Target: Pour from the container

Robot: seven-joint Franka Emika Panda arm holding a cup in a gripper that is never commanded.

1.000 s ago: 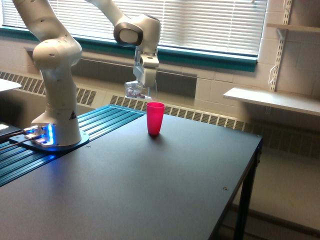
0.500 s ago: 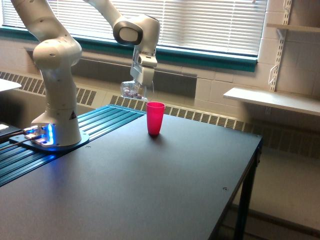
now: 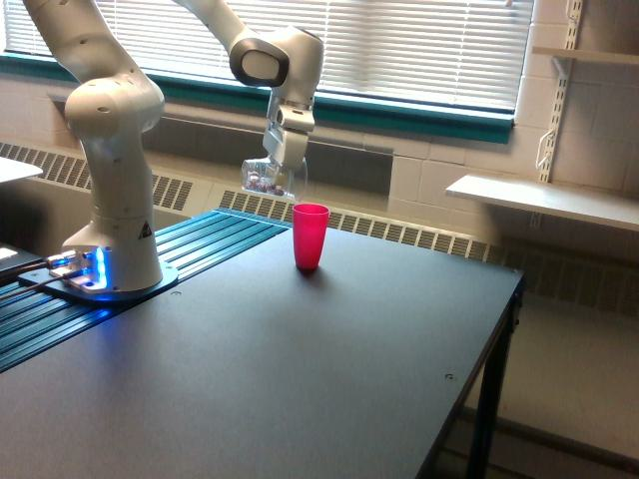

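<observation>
Step in hand: the pour is judged under way; the container [image 3: 268, 178] is held tipped on its side, small dark contents visible inside.
Fingers: the gripper [image 3: 280, 170] is closed on the container.
Container position: above the red cup [image 3: 310, 236], offset toward the exterior view's left.
Red cup: upright on the worktop [image 3: 300, 379].
Next move: the container's mouth is to be brought over the red cup's rim and tilted further.

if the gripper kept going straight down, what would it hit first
Probably the table, just to the exterior view's left of the red cup. The gripper, holding the clear container, points roughly sideways; depth is unclear, so it might clip the cup's rim.
</observation>
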